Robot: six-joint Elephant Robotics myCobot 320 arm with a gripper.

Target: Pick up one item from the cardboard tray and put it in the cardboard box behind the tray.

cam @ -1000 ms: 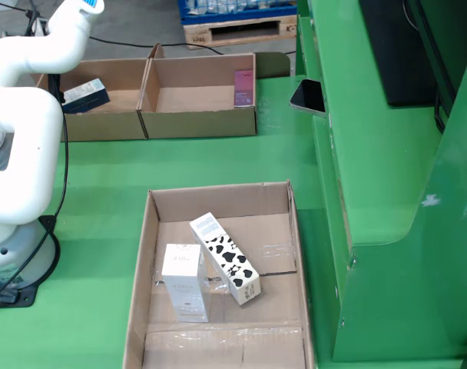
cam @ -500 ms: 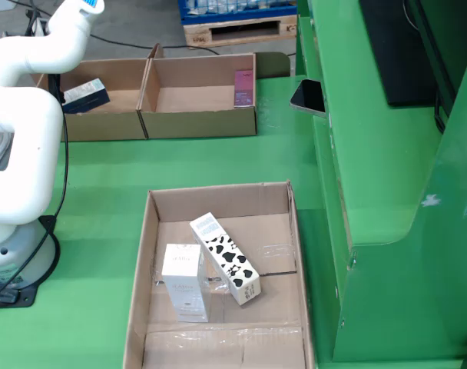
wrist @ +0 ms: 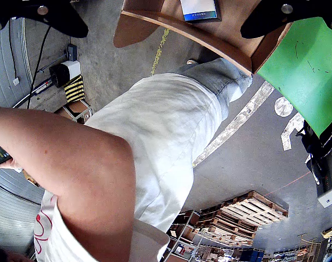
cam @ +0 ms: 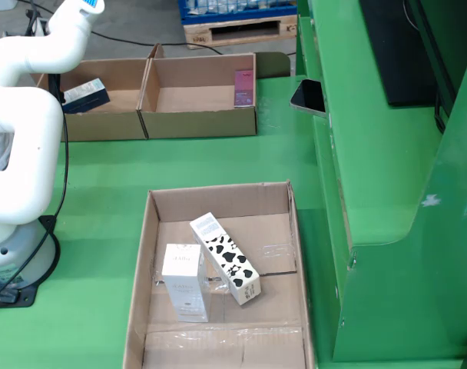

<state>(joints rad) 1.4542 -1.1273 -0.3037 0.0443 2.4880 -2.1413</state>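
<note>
In the fixed view a cardboard tray (cam: 218, 201) on the green table holds a white carton (cam: 184, 280) and a cow-patterned carton (cam: 226, 258), lying side by side. Behind it stand two joined cardboard boxes. The left box (cam: 103, 123) holds a dark blue carton (cam: 85, 94); the right box (cam: 199, 121) has a pink carton (cam: 243, 87) against its wall. The white arm (cam: 34, 54) reaches up over the left box, and its gripper is out of that view. In the wrist view my gripper (wrist: 163, 13) is open, its black fingers (wrist: 37, 13) wide apart, with a blue-and-white carton (wrist: 199, 9) lying in a cardboard box (wrist: 209, 38) beyond them.
A person in a white shirt (wrist: 155, 125) with a bare arm (wrist: 62, 164) fills the wrist view. A phone (cam: 309, 95) lies on the green ledge at right. The arm's base (cam: 14, 254) stands left of the tray. Pallets (wrist: 242, 215) and a concrete floor show behind.
</note>
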